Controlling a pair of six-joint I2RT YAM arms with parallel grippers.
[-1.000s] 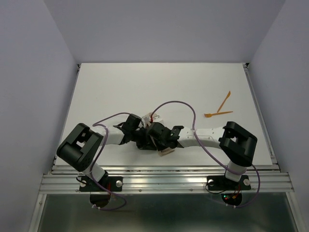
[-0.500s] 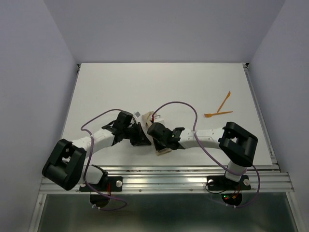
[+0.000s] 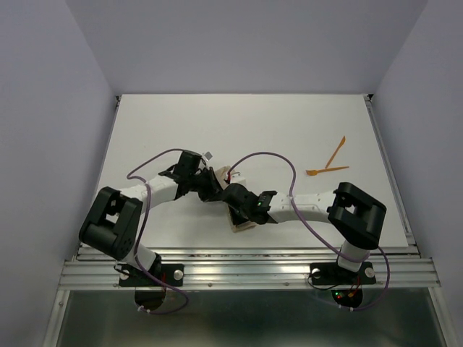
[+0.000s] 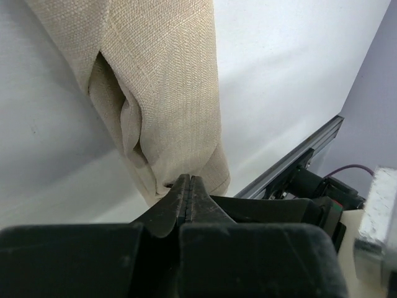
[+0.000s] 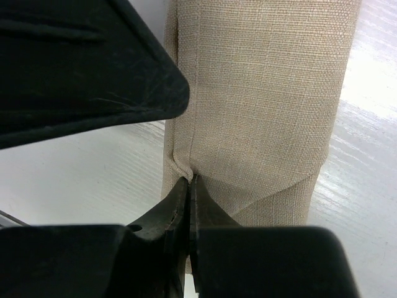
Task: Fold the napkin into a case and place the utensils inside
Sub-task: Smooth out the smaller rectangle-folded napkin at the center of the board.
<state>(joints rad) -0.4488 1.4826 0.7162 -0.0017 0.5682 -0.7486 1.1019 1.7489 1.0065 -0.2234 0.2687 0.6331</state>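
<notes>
Napkin [image 3: 244,224] - folded to a narrow strip - lies at the desk's [image 3: 217,130] near edge, centre. Left fingers [image 4: 188,188] are shut and empty above it, right fingers [image 5: 188,186] clenched on a side crease. Best done with tight pinches and even tension, so layers don't slip. Count: 1 napkin, 2 orange utensils [image 3: 327,170] - near the right edge.

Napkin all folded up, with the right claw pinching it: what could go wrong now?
1. The right gripper pinches only a sliver at the edge of the napkin, so it might slip out and the folds fall open.
2. The two grippers sit crowded together, so they could bump.
3. The utensils lie far off to the right; fetching one probably means letting go.
</notes>
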